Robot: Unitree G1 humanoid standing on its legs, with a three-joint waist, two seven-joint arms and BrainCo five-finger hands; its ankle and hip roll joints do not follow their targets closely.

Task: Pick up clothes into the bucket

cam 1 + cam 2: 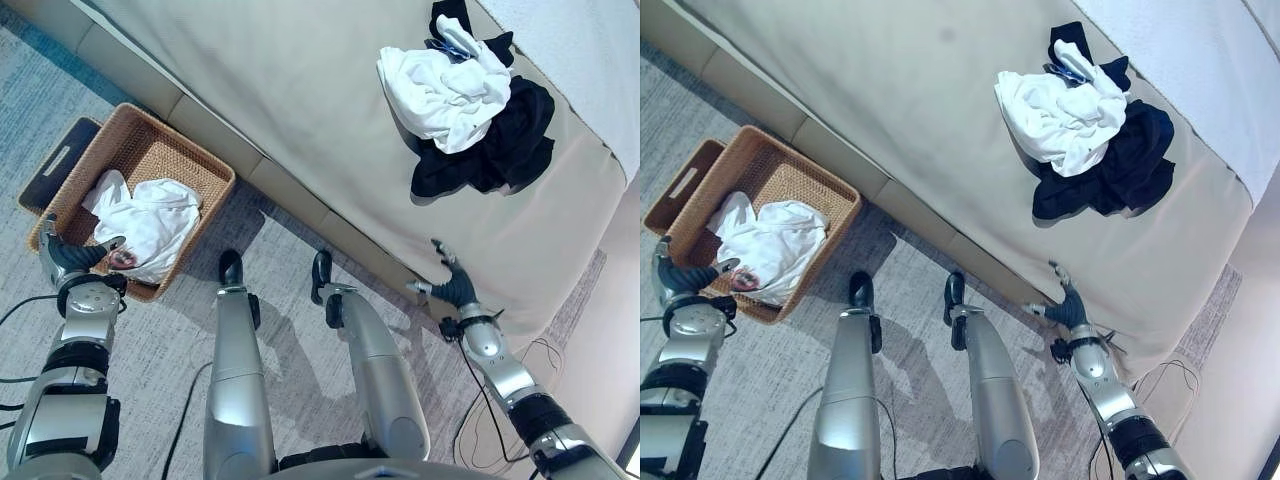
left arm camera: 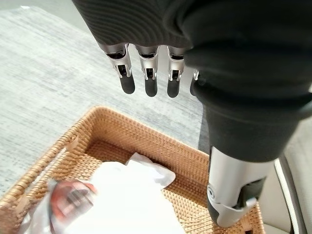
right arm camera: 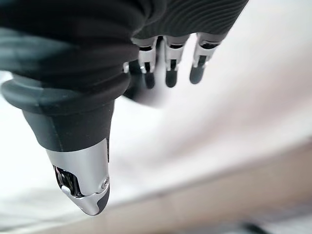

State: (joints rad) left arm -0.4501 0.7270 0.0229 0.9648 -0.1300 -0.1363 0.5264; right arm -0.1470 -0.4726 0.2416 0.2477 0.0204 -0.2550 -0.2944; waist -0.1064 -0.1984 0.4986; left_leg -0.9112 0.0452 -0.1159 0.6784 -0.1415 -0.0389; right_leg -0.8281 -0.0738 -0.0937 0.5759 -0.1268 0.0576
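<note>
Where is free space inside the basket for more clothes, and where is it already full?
In the wicker basket the far half is bare weave, between the far rim and the white garment. The near half is crowded: the garment fills it, and the left hand, open, hangs over the near corner.

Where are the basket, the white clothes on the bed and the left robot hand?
basket [image 1: 205,170]: left eye view, woven rim.
white clothes [image 1: 440,95]: left eye view, middle.
left robot hand [image 1: 70,258]: left eye view, back.
</note>
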